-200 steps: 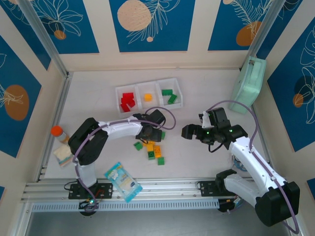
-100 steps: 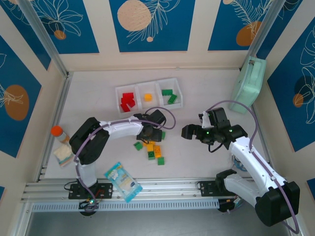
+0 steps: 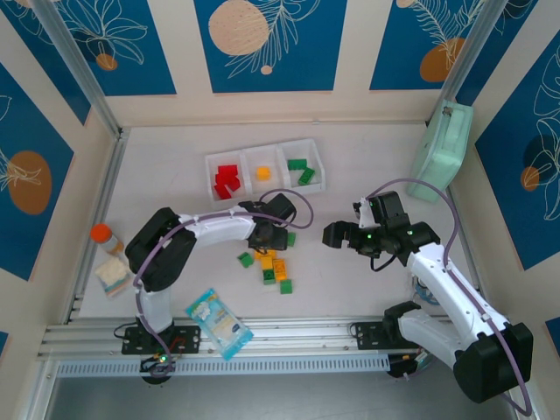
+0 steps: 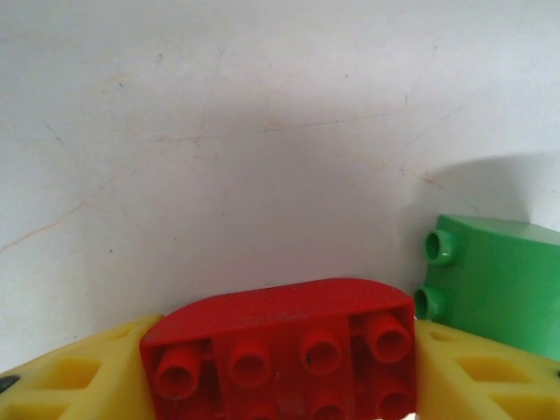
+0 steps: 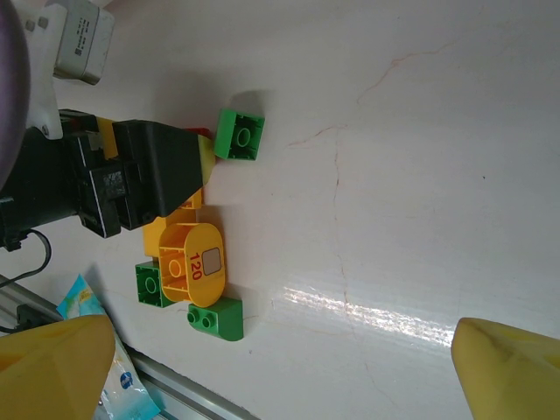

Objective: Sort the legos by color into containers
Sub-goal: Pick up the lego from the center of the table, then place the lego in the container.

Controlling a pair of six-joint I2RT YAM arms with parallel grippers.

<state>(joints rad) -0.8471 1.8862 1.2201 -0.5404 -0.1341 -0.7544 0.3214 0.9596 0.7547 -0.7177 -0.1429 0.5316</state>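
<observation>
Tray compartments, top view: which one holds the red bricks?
The left compartment: it alone holds red bricks. The middle compartment has one orange piece, the right compartment green bricks.

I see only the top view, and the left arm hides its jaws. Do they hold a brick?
Observer: Yes. In the left wrist view a red brick sits between the left jaws, touching both.
Operator: What lies beside it?
Observer: A green brick, on the right in that view, its studs turned toward the red one.
</observation>
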